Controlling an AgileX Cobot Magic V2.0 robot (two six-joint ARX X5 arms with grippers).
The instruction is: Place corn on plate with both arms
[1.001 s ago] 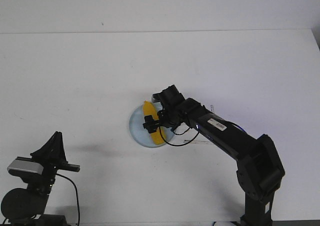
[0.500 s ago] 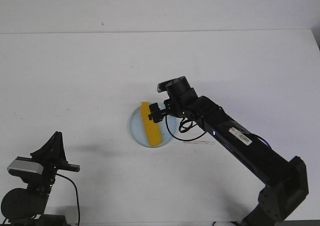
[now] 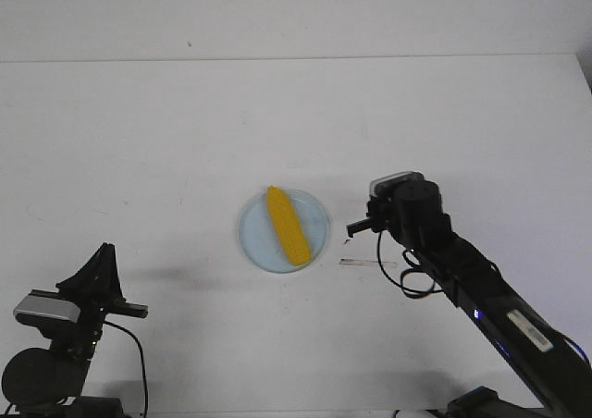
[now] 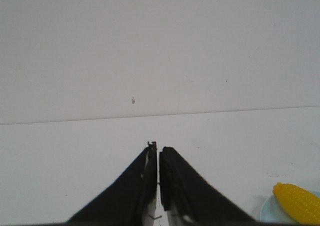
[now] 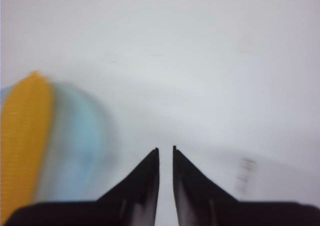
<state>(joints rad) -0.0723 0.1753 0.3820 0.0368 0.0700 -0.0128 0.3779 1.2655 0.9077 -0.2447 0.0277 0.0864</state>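
The corn (image 3: 288, 226) lies diagonally on the plate (image 3: 314, 210). Right of the plate, the right gripper (image 3: 355, 227) hovers, fingers clenched, grasping nothing; the left gripper (image 4: 158, 151) likewise, well apart.

Table: a white, matt, flat tabletop (image 3: 139, 141) is seen filling most of the front view; its far edge is marked by a thin line running from side to side.
Backdrop: a pale off-white wall (image 3: 296, 11) is seen rising behind the far edge.
Speck: a small dark spot (image 3: 190, 43) is shown on the wall, above the far edge, left of the middle.
Strip: a thin, pale, flat rectangular strip (image 3: 367, 263) is laid on the tabletop, right of the middle and nearer the near edge than the far one.
Strip detail: its material cannot be told.
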